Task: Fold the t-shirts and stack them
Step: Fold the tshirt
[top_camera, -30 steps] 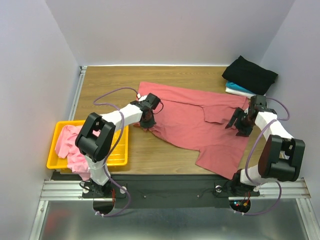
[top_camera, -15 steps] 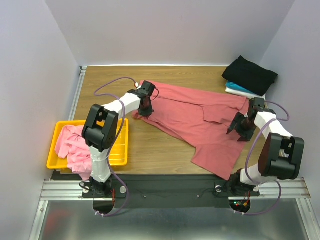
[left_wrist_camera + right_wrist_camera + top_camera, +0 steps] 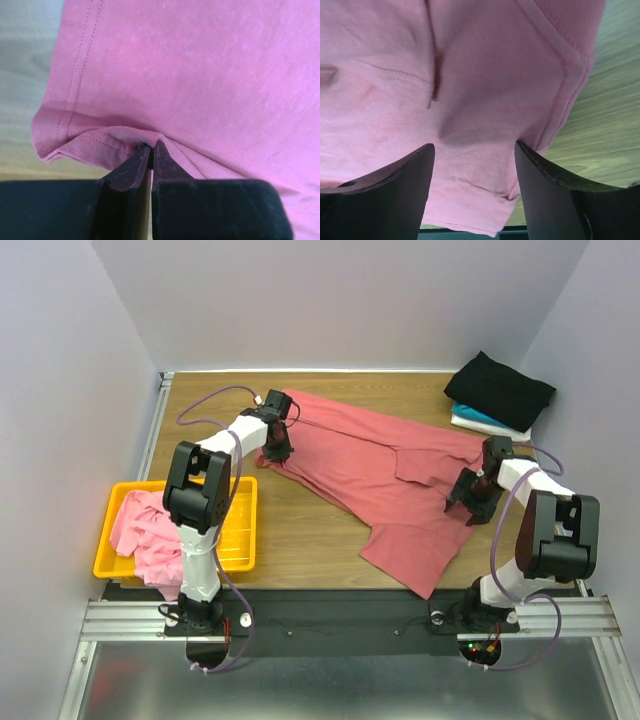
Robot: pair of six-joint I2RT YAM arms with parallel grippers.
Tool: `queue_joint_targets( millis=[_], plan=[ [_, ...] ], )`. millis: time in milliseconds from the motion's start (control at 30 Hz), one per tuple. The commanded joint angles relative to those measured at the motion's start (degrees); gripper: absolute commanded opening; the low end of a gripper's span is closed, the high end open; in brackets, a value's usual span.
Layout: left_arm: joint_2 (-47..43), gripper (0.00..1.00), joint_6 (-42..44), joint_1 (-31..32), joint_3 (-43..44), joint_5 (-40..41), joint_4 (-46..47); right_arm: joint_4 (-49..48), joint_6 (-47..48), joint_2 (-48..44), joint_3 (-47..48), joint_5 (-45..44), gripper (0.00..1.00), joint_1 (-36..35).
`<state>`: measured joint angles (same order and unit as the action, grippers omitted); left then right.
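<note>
Spreading the red shirt (image 3: 380, 470): it lies unfolded on the desk (image 3: 310, 530). Left gripper (image 3: 274, 448) is clamped on its left hem; right gripper (image 3: 462, 496) stands apart over its right edge. Black shirt (image 3: 500, 388) is folded beyond its right; pink shirt (image 3: 140, 530) lies in the basket (image 3: 245, 540) at its left, apparently unfolded.

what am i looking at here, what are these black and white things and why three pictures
Two robot arms are bolted at the near edge of a wooden table. The wide picture looks down from above and behind them; each close-up comes from a camera on one arm's wrist. A dusty-red t-shirt lies spread on the table. The left claw is shut, pinching the shirt's hem. The right claw stands open over the shirt's other side, holding nothing. A light pink shirt sits in a yellow basket on the left; a folded black shirt lies in the far right corner.
</note>
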<state>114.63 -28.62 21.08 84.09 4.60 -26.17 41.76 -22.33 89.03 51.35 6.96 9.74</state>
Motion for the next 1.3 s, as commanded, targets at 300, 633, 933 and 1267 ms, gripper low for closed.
queue_joint_targets(
  millis=[300,633,933,1267],
  plan=[
    [5.6,0.04,4.4,-1.7,11.3,-0.6,-2.5,6.3,-1.4,-4.4,4.7,-2.3,0.71,-15.2],
    [5.8,0.04,5.2,-1.8,11.4,-1.6,-2.5,8.0,-3.6,-10.3,-0.5,-0.9,0.71,-28.4],
    [5.7,0.04,5.8,-1.9,11.4,-2.9,-2.6,7.4,-12.1,-19.2,-9.7,-1.2,0.70,-40.3],
    [3.6,0.04,6.0,-1.8,8.1,-3.5,-1.6,6.2,-20.6,-20.0,-13.4,-3.9,0.69,-47.8]
  ],
)
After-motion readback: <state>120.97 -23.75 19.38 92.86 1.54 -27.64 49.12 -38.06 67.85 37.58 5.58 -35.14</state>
